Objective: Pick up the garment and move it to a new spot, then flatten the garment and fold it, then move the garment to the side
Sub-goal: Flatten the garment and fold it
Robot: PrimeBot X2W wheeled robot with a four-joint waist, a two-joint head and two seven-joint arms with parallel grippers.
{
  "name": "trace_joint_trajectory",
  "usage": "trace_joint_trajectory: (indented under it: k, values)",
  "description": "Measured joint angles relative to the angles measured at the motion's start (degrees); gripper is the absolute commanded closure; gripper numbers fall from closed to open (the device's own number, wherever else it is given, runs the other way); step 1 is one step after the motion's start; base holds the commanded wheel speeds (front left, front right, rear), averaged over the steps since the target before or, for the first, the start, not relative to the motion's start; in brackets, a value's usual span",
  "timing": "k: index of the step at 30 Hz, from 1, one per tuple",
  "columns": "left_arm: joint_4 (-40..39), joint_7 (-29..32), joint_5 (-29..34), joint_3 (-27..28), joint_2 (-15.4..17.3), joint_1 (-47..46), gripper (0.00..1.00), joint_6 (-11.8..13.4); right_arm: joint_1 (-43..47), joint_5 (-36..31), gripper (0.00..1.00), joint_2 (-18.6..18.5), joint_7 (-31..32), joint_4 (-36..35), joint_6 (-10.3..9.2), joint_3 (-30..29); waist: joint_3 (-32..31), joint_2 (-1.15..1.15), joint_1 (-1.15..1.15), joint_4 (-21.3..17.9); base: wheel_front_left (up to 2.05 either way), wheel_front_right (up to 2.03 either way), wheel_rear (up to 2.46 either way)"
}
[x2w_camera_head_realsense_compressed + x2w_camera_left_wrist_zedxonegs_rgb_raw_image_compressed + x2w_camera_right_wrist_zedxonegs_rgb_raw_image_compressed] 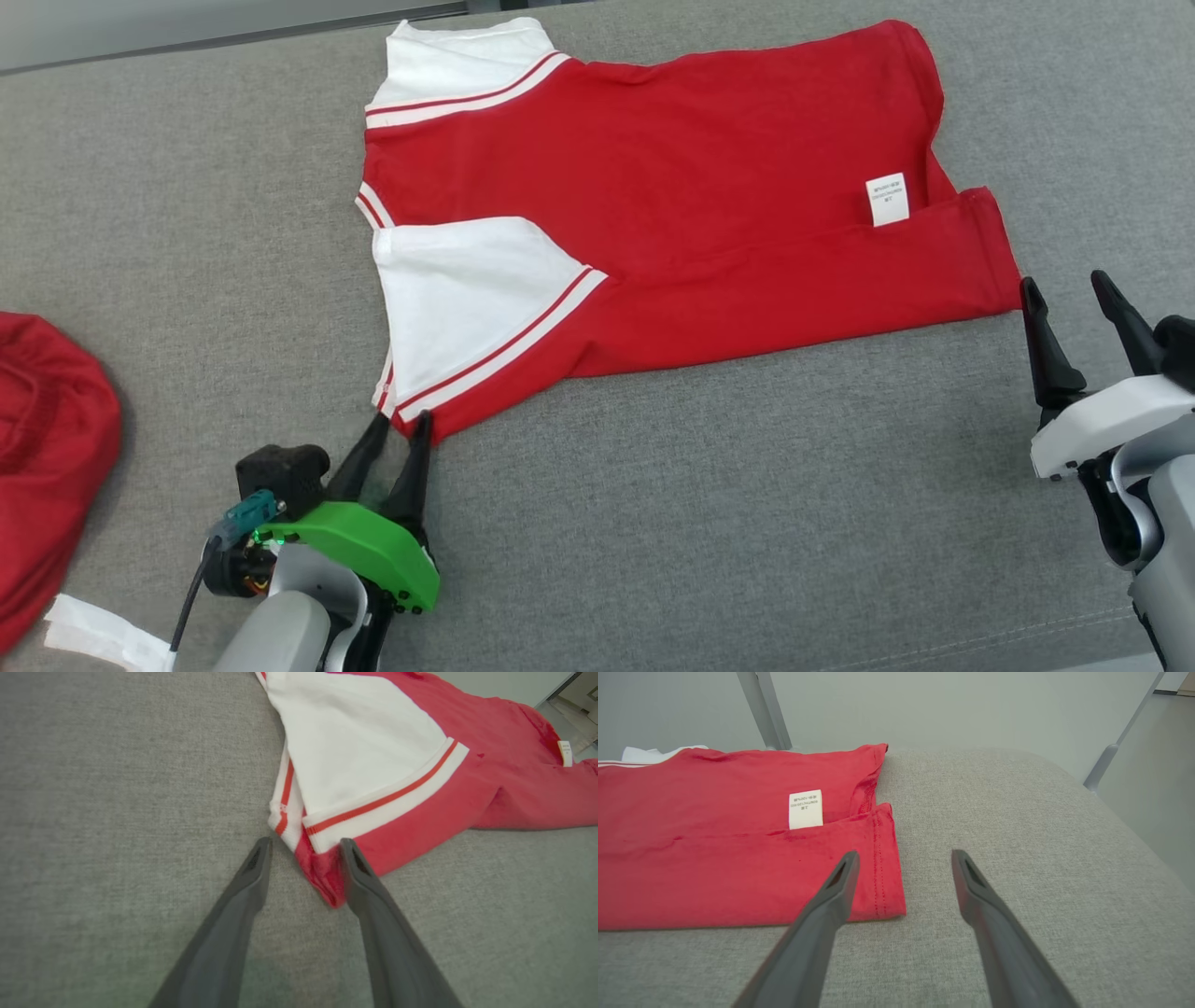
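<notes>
You have one garment (pixel 672 187), red with two white sleeves at its left end, each trimmed with a red stripe. It lies flat across the far middle of the pad (pixel 747 523), and its near long edge is folded over the body. One more red cloth (pixel 47 439) sits at the left edge, well apart from it, with one white strip (pixel 93 635) just near of that.

Two grippers. Your left gripper (pixel 401 420) is at the garment's near-left corner with its jaws apart. The red corner tip lies between the fingers (pixel 359 868) and against the right one, not pinched. Your right gripper (pixel 1063 282) is just beside the near-right corner, with its jaws spread wide and nothing held. In the right wrist view its left finger overlaps the hem.

The surface is one grey woven pad with a rounded right edge. Behind it you see a pale plain wall (pixel 971 709) and two grey metal poles (pixel 763 709).

One white label (pixel 887 199) sits on the red body near the right end, just above the fold. It has small dark print, too small to read. No brand is legible.
</notes>
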Motion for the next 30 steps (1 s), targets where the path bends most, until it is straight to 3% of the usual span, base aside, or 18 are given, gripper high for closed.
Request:
trace_joint_trajectory:
  k: [6, 17, 18, 19, 20, 21, 23, 24, 25, 30]
  values:
    - [-0.3, 1.2, -0.5, -0.8, 0.1, 0.0, 1.0, -0.6, -0.6, 1.0, 0.0, 0.8, 0.0, 2.9, -0.01, 0.8, -0.2, 0.0, 0.0, 0.4, 0.0, 0.0, 0.0]
    - [-5.6, 4.7, 0.9, -1.7, 3.5, -1.1, 1.0, -0.3, -9.8, 9.9, 0.0, 0.2, 0.0, 16.7, -0.01, 6.1, 1.6, 0.0, 0.0, 2.6, 0.0, 0.0, 0.0]
    - [-5.9, 5.0, 0.9, -1.7, 3.7, -1.3, 1.0, -0.2, -10.4, 10.3, 0.04, 0.0, 0.0, 17.5, -0.01, 6.7, 1.8, 0.0, 0.0, 2.8, 0.0, 0.0, 0.0]
    - [-6.3, 5.2, 1.0, -1.8, 3.9, -1.4, 1.0, -0.1, -11.1, 11.1, 0.15, -0.1, 0.2, 18.6, -0.01, 7.4, 2.0, 0.0, 0.0, 3.0, 0.0, 0.0, 0.0]
    - [-6.6, 5.2, 1.0, -1.9, 3.9, -1.4, 1.0, 0.0, -11.6, 12.0, 0.29, 0.0, 0.8, 19.5, 0.0, 8.2, 2.2, 0.0, 0.0, 3.3, 0.0, 0.0, 0.0]
    - [-6.9, 5.4, 1.0, -2.0, 3.9, -1.4, 1.0, 0.1, -12.0, 13.0, 0.5, 0.3, 1.5, 20.3, -0.01, 9.0, 2.3, 0.0, 0.0, 3.5, 0.0, 0.0, 0.0]
    - [-7.2, 5.5, 1.0, -2.2, 4.0, -1.4, 1.0, 0.1, -12.5, 15.1, 0.66, 0.5, 2.8, 21.2, -0.01, 10.4, 2.4, 0.0, 0.0, 3.8, 0.0, 0.0, 0.0]
    - [-7.3, 5.6, 1.1, -2.3, 4.0, -1.4, 1.0, 0.2, -12.7, 16.0, 0.87, 0.4, 3.2, 21.3, -0.01, 11.3, 2.3, 0.0, 0.0, 3.9, 0.0, 0.0, 0.0]
    - [-7.3, 5.7, 1.1, -2.4, 4.1, -1.4, 1.0, 0.2, -12.8, 16.9, 1.0, 0.2, 3.2, 21.2, -0.01, 12.1, 2.2, 0.0, 0.0, 4.0, 0.0, 0.0, 0.0]
    - [-8.8, 5.8, 1.0, -2.8, 4.6, -0.1, 1.0, 0.1, -11.8, 20.4, 1.0, -1.8, 2.4, 20.5, 0.02, 15.8, 0.8, 0.0, 0.0, 4.3, 0.0, 0.0, 0.0]
